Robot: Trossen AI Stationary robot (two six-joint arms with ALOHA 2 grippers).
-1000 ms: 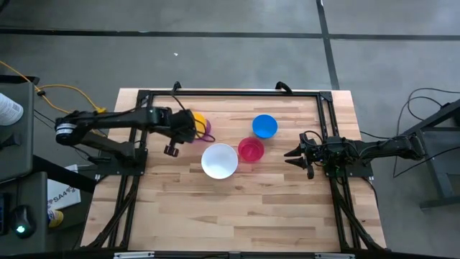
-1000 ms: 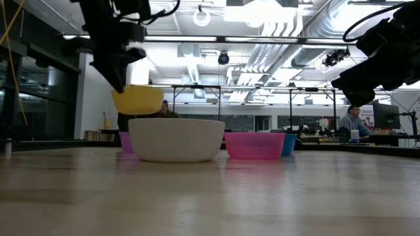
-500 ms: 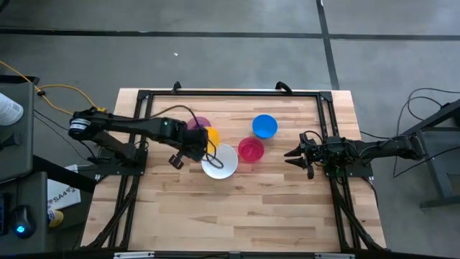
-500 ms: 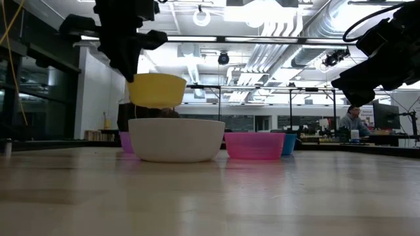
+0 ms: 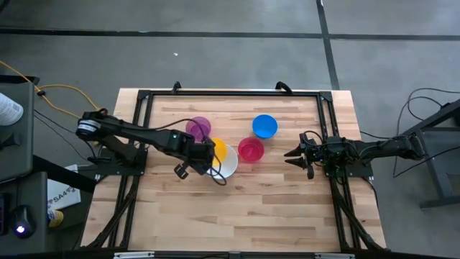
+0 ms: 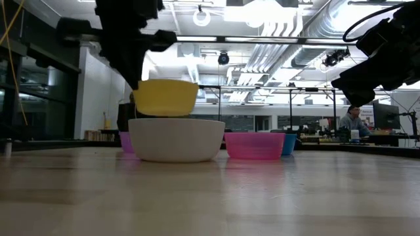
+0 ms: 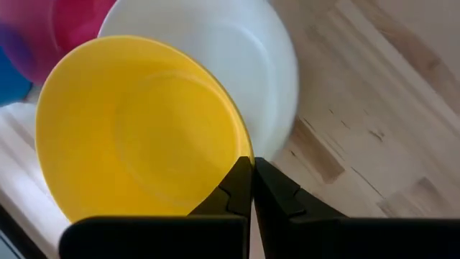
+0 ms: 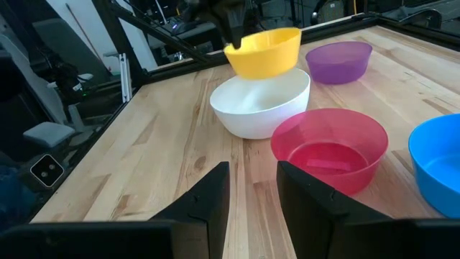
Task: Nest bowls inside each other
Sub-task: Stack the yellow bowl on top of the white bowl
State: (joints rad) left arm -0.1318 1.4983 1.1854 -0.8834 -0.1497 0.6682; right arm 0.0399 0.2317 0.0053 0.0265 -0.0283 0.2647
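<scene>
My left gripper is shut on the yellow bowl, which hangs just above the white bowl at the table's middle. In the low view the yellow bowl floats right over the white bowl's rim. The purple bowl stands on its base behind and to the left. The red-pink bowl stands to the white bowl's right, and the blue bowl beyond it. My right gripper waits open at the right edge, holding nothing. My left gripper pinches the yellow bowl's rim on the side nearest the arm, one finger inside the bowl and one outside. The fingers come steeply from above, slanting in from the table's left. The bowl hangs open side up, nearly level and clear of the white bowl.
A black metal frame runs round the wooden table top. Bare wood lies along the near half of the table. In the low view a person sits far off in the room behind.
My left gripper has carried the yellow bowl from above the purple bowl toward the table's right and near edge. It has rolled a little on the way. The bowl now hangs over the white bowl, slightly lower than before. The purple bowl stands uncovered.
</scene>
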